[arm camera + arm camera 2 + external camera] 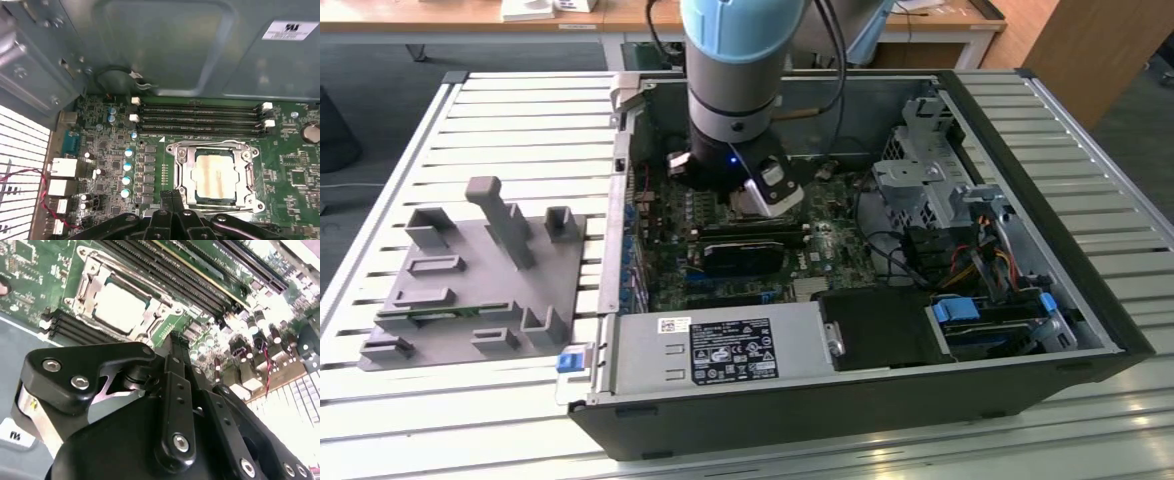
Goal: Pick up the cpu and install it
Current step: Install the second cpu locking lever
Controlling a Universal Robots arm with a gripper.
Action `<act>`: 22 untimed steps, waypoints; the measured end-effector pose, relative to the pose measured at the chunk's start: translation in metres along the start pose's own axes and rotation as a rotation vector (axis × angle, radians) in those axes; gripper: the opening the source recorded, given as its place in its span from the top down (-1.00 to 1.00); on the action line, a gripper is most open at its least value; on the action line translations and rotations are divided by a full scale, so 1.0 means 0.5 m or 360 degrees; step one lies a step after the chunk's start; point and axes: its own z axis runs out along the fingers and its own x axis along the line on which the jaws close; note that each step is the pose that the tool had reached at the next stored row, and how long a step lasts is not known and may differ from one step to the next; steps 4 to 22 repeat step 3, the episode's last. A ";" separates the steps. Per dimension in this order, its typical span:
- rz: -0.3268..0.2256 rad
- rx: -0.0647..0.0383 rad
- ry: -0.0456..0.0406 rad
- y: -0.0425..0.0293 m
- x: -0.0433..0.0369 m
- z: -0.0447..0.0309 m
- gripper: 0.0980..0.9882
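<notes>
Pale blue cap over a silver-grey cylindrical arm [735, 70], narrowing to a black wrist section with a small blue light. Black cable looping off the side of the arm. Black hand [172, 347] of flat, rounded link plates, glossy, fastened with bright silver round-head screws; slim black finger bars meeting at the tip in both wrist views.
</notes>
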 end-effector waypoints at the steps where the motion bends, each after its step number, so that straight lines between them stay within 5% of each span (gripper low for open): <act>1: 0.0000 0.0000 0.0000 0.001 0.000 -0.002 0.98; 22: 0.0000 -0.0001 0.0000 0.001 0.000 -0.002 0.98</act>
